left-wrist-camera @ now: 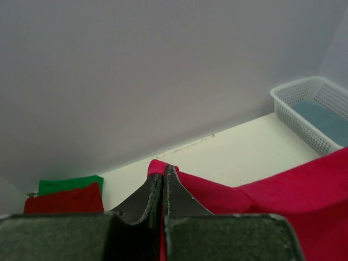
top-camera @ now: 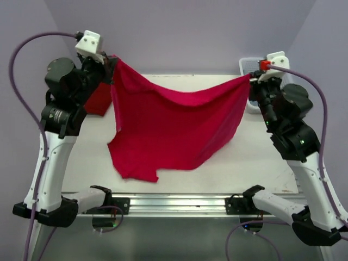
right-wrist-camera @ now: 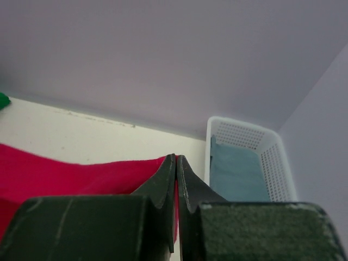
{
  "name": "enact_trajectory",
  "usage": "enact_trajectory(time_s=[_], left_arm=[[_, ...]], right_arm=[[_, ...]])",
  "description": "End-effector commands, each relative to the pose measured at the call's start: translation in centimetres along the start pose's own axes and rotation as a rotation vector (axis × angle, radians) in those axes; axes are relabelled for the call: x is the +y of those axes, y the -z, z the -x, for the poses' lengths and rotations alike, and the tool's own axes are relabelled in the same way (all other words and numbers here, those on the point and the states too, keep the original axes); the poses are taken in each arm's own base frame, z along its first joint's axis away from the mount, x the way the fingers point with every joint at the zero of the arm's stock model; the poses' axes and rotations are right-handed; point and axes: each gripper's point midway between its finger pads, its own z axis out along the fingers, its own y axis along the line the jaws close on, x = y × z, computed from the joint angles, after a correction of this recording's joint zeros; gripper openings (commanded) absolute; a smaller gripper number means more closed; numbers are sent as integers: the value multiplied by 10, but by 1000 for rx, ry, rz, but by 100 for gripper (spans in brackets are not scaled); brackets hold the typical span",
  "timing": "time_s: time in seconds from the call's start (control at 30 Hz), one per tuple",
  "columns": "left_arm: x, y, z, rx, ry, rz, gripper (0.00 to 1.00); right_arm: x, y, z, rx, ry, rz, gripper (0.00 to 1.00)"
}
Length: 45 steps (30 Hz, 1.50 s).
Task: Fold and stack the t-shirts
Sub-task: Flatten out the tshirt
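Top external: crimson-pink t-shirt [top-camera: 179, 125] hangs stretched — left jaws and right jaws each clamped on an upper corner.

Top view overhead from behind; both wrist views, close-in, face plain grey rear wall [left-wrist-camera: 163, 65], sharing white latticed plastic basket [left-wrist-camera: 299, 122].

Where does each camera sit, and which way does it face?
Top external: above and behind the bases, looking down on the table; both arms show, crimson-pink shirt stretched between left tool and right tool.
Left wrist: faces the back wall past its shut fingers; dark red shirt, green shirt, basket.
Right wrist: same wall, own fingers, basket.
Shared: all three show that shirt and basket.
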Motion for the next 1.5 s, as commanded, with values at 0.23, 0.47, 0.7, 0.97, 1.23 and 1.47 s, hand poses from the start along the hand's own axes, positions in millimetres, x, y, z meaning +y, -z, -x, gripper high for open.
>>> enact_trajectory(time_s=[0.23, 0.47, 0.7, 0.97, 1.23, 1.47], left_arm=[[-44, 243, 200, -736, -139, -97, 0], [-64, 286, 219, -824, -186, -62, 0], [24, 144, 141, -544, -51, 108, 0], [114, -3, -51, -113, 57, 294, 0], [155, -85, -281, 276, 215, 347, 0], [168, -124, -341, 369, 297, 347, 0]], right_arm=[[-60, 145, 112, -523, -92, 22, 0], [-88, 168, 121, -537, -81, -86, 0], [-66, 50, 42, -135, -49, -217, 0], [-6, -62, -98, 246, 7, -227, 0], [15, -149, -246, 520, 51, -276, 0], [15, -210, -316, 565, 36, -366, 0]])
